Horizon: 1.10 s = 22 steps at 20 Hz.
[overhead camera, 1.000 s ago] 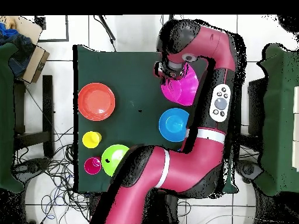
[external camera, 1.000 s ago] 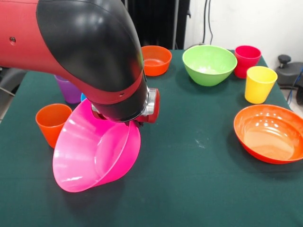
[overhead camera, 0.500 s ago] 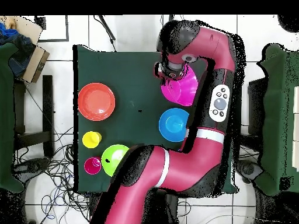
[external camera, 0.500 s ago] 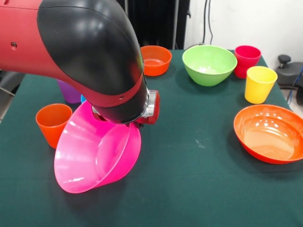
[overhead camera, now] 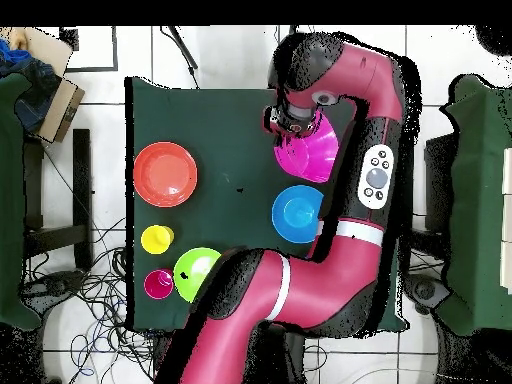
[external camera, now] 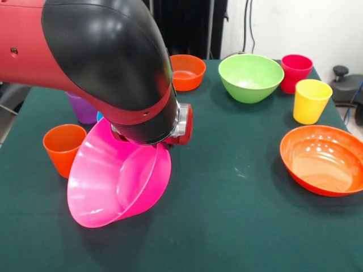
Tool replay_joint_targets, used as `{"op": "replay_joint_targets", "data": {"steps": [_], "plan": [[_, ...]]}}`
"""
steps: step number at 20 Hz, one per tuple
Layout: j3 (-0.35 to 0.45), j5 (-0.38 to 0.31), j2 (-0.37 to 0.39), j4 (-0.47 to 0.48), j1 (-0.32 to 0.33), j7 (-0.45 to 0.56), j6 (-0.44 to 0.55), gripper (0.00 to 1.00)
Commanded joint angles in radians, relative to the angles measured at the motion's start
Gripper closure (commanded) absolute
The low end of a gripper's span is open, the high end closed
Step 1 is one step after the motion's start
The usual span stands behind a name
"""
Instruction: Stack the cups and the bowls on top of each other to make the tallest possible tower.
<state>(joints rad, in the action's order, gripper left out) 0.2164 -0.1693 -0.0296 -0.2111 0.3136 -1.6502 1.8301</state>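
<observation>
Risks are judged from how the load hangs; labels run largest thing to smallest.

Arm (external camera: 108,62): it fills the front view over the load, and the gripper (external camera: 170,133) is pinching, so that the load hangs from it.

Pink bowl (external camera: 116,181): directly under the gripper and tipped steeply on its side, mouth away from the wrist, held at its upper rim. On such a thin glossy rim it could swing or slip out, I judge, and roll across the green cloth.

Large orange bowl (external camera: 323,161): well off to one side of the gripper, upright; little risk.

Green bowl (external camera: 250,76): beyond the gripper, well apart; safe unless the arm sweeps wide.

Blue bowl (overhead camera: 297,212): near the gripper in the overhead view, a likely base; a tilted release onto it may seat crooked.

Small orange bowl (external camera: 186,71): far behind the wrist; arm clearance looks tight.

Orange cup (external camera: 62,148): just beside the pink rim; a swing could topple it.

Purple cup (external camera: 83,109): mostly hidden behind the arm; a blind knock is possible.

Yellow cup (external camera: 311,101), red cup (external camera: 296,72): well apart, untouched.
</observation>
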Motion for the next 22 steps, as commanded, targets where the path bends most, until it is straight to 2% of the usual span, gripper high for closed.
{"op": "replay_joint_targets", "data": {"steps": [1,5,22], "plan": [[0.152,-0.127,-0.004,0.037,0.002,0.205,0.134,1.00],[0.196,-0.173,-0.003,0.041,0.010,0.217,0.142,1.00],[0.498,-0.469,0.035,0.022,0.063,0.224,0.190,1.00]]}}
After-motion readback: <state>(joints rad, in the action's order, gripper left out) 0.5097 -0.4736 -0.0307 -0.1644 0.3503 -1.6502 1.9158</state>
